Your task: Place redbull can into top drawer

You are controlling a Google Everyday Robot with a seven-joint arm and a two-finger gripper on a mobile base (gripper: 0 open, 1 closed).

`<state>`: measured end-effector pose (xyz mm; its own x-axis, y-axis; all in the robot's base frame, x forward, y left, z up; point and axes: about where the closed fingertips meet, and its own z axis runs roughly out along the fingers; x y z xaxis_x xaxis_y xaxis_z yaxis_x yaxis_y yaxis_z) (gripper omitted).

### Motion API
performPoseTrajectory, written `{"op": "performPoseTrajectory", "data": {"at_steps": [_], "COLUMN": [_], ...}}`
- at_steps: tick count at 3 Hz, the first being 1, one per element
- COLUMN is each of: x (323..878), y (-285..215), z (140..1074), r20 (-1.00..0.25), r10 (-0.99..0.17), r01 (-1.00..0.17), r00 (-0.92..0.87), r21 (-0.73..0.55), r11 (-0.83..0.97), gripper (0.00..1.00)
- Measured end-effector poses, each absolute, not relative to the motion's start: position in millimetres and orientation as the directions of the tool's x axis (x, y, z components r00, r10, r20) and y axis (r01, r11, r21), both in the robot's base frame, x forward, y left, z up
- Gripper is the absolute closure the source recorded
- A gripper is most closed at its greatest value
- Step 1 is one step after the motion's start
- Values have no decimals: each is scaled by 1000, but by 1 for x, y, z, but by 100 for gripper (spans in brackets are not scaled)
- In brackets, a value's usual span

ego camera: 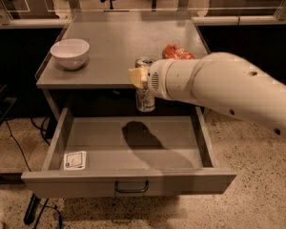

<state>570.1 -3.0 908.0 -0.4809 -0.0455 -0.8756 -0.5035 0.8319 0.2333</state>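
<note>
At the near edge of the view, the top drawer (76, 184) is seen pulled well out from under the desk, its dark wire handle (131, 188) centred on the front panel. Inside it, a white sticker (75, 160) lies flat in the near left corner, and a dark shadow (142, 136) is cast on the grey bottom near the middle. Above the rear part of the drawer, the redbull can (146, 100) is held upright in the air, clear of the drawer bottom, with its lower half in front of the desk's edge and its silver top just above the desk surface. The can is clasped about its upper half by the gripper (144, 78), whose jaws are closed on it; a pale yellowish pad (137, 76) is seen pressed to the can's left side. The gripper is carried by a thick white arm (229, 92) that reaches in from the right. Farther back, on the desk (114, 37), a crushed orange-red can (177, 52) lies just behind the wrist, and a white bowl (70, 54) stands near the left front corner, well apart from the held can.
</note>
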Motion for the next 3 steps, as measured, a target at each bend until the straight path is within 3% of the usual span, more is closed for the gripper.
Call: {"op": "performPoseTrajectory", "data": {"at_steps": [2,3], "x": [576,577], "y": [-69,-76], "z": [872,870], "r20": [-899,-901], "r10": [67,73], "r01": [-329,-318], "r00": [-433,-429], "r21": [227,226], "r11": [917,921], "gripper": [100,100]}}
